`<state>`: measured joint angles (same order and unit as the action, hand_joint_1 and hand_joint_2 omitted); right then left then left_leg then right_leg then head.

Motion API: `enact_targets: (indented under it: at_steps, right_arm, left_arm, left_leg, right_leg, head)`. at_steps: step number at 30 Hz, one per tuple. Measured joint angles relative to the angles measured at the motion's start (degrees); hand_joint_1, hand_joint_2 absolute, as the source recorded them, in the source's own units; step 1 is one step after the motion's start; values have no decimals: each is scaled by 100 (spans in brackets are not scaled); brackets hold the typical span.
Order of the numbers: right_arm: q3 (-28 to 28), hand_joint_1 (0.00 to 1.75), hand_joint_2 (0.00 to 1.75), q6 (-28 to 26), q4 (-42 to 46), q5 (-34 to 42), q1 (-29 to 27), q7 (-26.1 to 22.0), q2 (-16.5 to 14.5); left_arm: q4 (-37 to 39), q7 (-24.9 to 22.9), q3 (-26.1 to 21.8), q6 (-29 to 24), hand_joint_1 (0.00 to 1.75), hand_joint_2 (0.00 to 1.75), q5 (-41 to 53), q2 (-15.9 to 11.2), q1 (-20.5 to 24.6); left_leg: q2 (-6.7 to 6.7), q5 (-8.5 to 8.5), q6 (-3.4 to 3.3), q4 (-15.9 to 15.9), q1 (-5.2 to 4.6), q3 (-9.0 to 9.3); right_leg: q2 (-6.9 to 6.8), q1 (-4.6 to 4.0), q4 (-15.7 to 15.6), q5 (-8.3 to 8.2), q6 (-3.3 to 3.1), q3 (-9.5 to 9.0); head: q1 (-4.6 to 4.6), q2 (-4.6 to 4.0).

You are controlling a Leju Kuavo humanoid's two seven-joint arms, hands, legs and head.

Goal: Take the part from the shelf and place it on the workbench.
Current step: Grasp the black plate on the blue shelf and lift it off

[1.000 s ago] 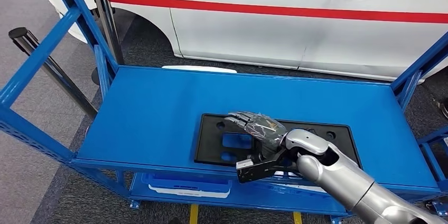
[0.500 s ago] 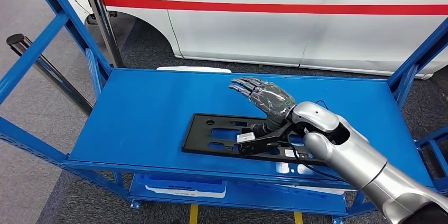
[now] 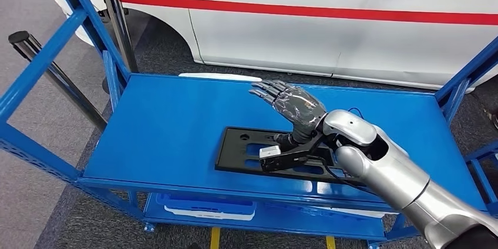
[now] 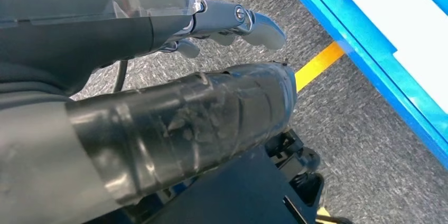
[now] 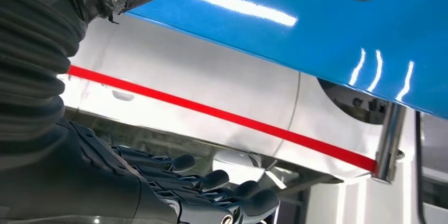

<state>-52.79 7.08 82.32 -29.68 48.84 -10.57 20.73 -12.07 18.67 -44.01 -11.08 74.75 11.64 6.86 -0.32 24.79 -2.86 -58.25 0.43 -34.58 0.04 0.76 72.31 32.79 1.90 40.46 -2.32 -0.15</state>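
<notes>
Though flat, part (image 3: 246, 149) under robot hand (image 3: 293, 106)

The right hand (image 3: 292, 107) and arm hide the part's (image 3: 246, 148) right end.

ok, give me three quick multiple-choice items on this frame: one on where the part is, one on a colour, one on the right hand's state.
1. Where does the black part lie?
A. on the blue shelf
B. on the floor
C. on the car

2. What colour is the stripe on the white car?
A. yellow
B. red
C. green

3. How is the right robot hand?
A. gripping the part clear of the shelf
B. clenched in a fist
C. raised over the part, fingers straight

Answers: 1 A, the part rests flat near the shelf's front edge. 2 B, a red band runs along the doors. 3 C, the hand is tilted up, fingers extended and empty.
</notes>
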Motion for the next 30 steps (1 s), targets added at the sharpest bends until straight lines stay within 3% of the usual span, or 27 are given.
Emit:
enact_targets:
  at_steps: [1,2,4,6,7,11,13,15,16,17,18,20,22,25,27,30]
  right_arm:
    - [-9,0,175,-18,2,-27,-52,2,-7]
    - [-23,0,175,-60,3,-68,-114,1,-22]
    - [-50,0,175,-221,8,-175,-252,-8,-90]
    - [-62,0,175,-453,25,-283,-403,-10,-211]
    - [-65,0,175,-579,37,-329,-502,-4,-288]
    - [-71,0,175,-1001,68,-441,-1009,-8,-642]
    - [-72,0,175,-1182,83,-471,-1270,-46,-853]
    - [-73,0,175,-1288,87,-489,-1514,-79,-1033]
    - [-75,0,175,-1313,87,-494,-1621,-91,-1108]
    - [-76,0,175,-1327,87,-500,-1705,-100,-1163]
    - [-77,0,175,-1347,87,-506,-1769,-111,-1216]
    - [-78,0,175,-1395,92,-518,-1835,-133,-1312]
    - [-78,0,175,-1444,102,-521,-1859,-143,-1381]
    - [-77,0,175,-1478,123,-520,-1890,-146,-1428]
    - [-76,0,175,-1484,148,-520,-1895,-152,-1447]
    - [-74,0,175,-1478,166,-505,-1911,-159,-1451]
  left_arm:
    - [0,-1,1,-1,0,0,-1,-1,-2]
    - [0,-1,2,-3,0,0,-1,-1,-1]
    - [0,-7,5,-6,0,0,-2,1,7]
    - [0,-16,9,-9,0,0,-3,1,13]
    - [0,-23,10,-11,0,0,-6,1,14]
    - [0,-49,10,-28,0,0,-17,3,15]
    - [0,-55,10,-38,0,0,-17,5,15]
    - [0,-62,9,-49,0,0,-19,8,12]
    - [0,-66,8,-53,0,0,-19,8,7]
    - [0,-69,8,-56,0,0,-19,8,3]
    - [0,-71,8,-57,0,0,-19,7,1]
    - [0,-75,8,-61,0,0,-19,6,8]
    - [0,-80,8,-66,0,0,-19,6,23]
    - [0,-85,8,-69,0,0,-19,7,17]
    - [0,-85,9,-70,0,0,-19,11,15]
    - [0,-85,9,-71,0,0,-19,17,28]
  left_leg:
    - [-3,2,0,-2,-1,1]
    - [-8,4,2,-5,-1,3]
    - [-17,17,19,-16,0,11]
    - [-18,35,61,-33,-18,4]
    - [-15,40,88,-35,-25,1]
    - [-9,114,208,-95,-13,-20]
    - [-5,402,255,-550,1,-215]
    - [-4,747,283,-1300,6,-554]
    - [-4,816,289,-1553,7,-673]
    - [-4,777,289,-1601,8,-696]
    - [-4,638,279,-1427,7,-609]
    - [-4,275,227,-668,-1,-227]
    - [-5,118,178,-118,-24,49]
    - [-8,110,131,4,-29,105]
    - [1,73,77,72,1,143]
    - [13,58,31,105,13,163]
  right_leg:
    - [-1,4,207,32,9,108]
    - [-1,8,202,-49,10,116]
    - [-2,13,-409,-433,-12,-163]
    - [1,-7,-1087,-673,-59,-487]
    - [4,-22,-1258,-702,-85,-564]
    - [6,-34,-1345,-706,-211,-598]
    - [-3,-27,-1371,-714,-284,-616]
    - [-12,-45,-1369,-702,-328,-618]
    - [-14,-54,-1365,-697,-337,-619]
    - [-13,-60,-1361,-693,-343,-621]
    - [-8,-65,-1355,-688,-346,-625]
    - [7,-76,-1341,-673,-338,-637]
    - [16,-91,-1326,-661,-305,-635]
    - [11,-88,-1326,-654,-227,-630]
    - [11,-86,-1163,-528,-168,-565]
    - [11,-52,-188,-37,-100,-110]
  head:
    - [-1,0]
    - [-1,0]
    - [-1,0]
    - [1,0]
    - [2,0]
    - [3,0]
    - [5,0]
    - [7,0]
    - [7,0]
    - [7,0]
    - [7,0]
    - [6,0]
    - [5,0]
    - [7,0]
    - [4,0]
    - [-2,0]
